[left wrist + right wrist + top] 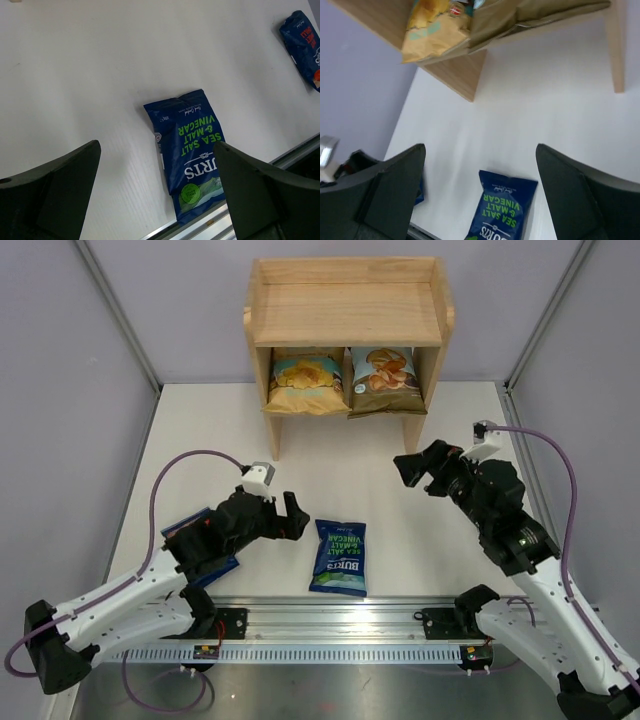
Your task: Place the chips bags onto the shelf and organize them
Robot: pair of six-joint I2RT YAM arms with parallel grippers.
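Note:
The wooden shelf point(345, 310) stands at the back of the table. On its lower tier a yellow chips bag point(307, 380) and a light-blue and brown one point(385, 375) stand side by side. A dark-blue green-lettered bag point(339, 556) lies flat at the table's front centre. My left gripper point(293, 513) hovers open just left of it, with nothing between its fingers. The right gripper point(415, 468) hangs open and empty in front of the shelf's right leg. In the left wrist view, a red-lettered blue bag point(305, 47) lies beyond the green-lettered bag point(187, 145). Another blue bag point(185, 527) lies partly hidden under my left arm.
A metal rail point(340, 620) runs along the table's near edge, just below the green-lettered bag. Grey walls close in the left, right and back. The shelf's upper tier holds nothing. The right wrist view shows the shelf's side panel point(460, 75) overhead and the left arm point(350, 167) at lower left.

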